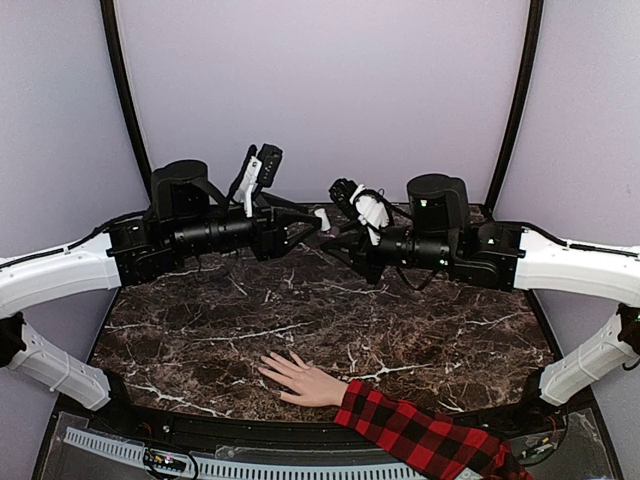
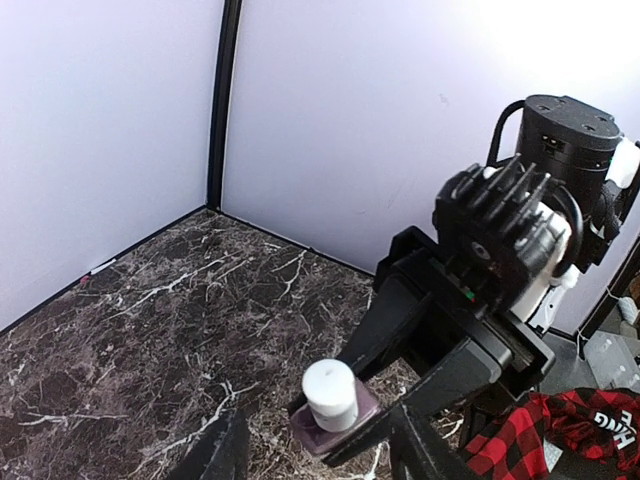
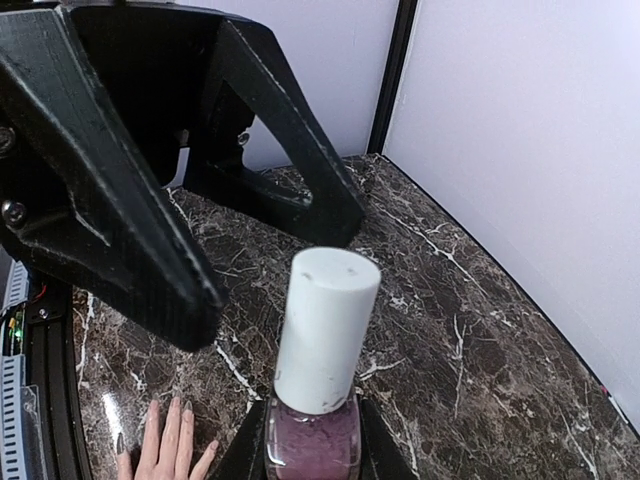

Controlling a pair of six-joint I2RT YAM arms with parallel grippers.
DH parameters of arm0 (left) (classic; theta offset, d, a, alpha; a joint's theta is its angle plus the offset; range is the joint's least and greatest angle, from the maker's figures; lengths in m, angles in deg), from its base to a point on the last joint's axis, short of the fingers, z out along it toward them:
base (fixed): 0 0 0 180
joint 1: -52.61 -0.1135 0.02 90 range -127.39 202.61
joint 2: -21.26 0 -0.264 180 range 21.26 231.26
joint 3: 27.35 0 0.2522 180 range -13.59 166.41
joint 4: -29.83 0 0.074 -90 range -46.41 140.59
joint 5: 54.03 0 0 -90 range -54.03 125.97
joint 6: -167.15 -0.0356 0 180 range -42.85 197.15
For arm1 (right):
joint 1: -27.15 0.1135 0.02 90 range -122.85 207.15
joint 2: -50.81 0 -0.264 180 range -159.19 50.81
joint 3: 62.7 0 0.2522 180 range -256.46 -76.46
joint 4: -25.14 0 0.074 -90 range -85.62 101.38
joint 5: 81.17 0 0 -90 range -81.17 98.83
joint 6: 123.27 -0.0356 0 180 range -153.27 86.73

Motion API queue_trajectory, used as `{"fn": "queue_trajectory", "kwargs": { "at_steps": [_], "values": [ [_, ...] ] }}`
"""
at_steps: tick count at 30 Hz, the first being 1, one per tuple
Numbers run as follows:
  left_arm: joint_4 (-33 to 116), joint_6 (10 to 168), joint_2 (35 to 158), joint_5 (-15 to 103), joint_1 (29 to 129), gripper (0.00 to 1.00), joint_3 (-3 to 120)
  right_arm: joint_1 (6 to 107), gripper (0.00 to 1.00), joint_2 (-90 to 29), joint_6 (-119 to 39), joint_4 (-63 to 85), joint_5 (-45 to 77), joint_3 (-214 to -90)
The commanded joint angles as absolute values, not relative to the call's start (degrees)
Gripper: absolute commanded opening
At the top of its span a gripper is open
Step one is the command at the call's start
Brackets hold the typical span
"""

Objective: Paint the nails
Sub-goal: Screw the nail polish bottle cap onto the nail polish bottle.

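Right gripper (image 3: 312,455) is clamped on the purple base of the white-capped polish bottle (image 3: 325,330), up over the marble table (image 1: 200,320). Left gripper (image 2: 322,452) gapes wide around the cap, gripping nothing. The nails (image 3: 176,405) are below, on the pale hand (image 1: 303,381) lying flat near the front edge.

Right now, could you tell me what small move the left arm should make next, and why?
Probably ease the open left end effector onto the white cap and close, to unscrew it. The right end effector clamps the polish bottle upright, the cap is on, and the left fingers stand spread beside it.
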State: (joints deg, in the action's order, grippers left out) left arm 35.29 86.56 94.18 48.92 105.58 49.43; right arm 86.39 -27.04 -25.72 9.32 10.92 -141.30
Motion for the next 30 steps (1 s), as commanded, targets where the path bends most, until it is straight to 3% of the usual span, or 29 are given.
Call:
{"fn": "queue_trajectory", "kwargs": {
  "at_steps": [1,17,30],
  "values": [
    [32.97,89.09,95.43,46.55,105.43,0.48,52.93,86.30,0.00,-27.34,-26.64,12.59,9.54,-142.56],
    [31.37,92.24,99.24,50.17,104.50,0.43,54.76,86.38,0.00,-27.48,-26.07,12.44,9.35,-142.29],
    [28.17,91.76,98.51,54.13,104.20,0.15,52.15,86.35,0.00,-27.44,-25.87,12.57,9.02,-143.04]
  ]
}}
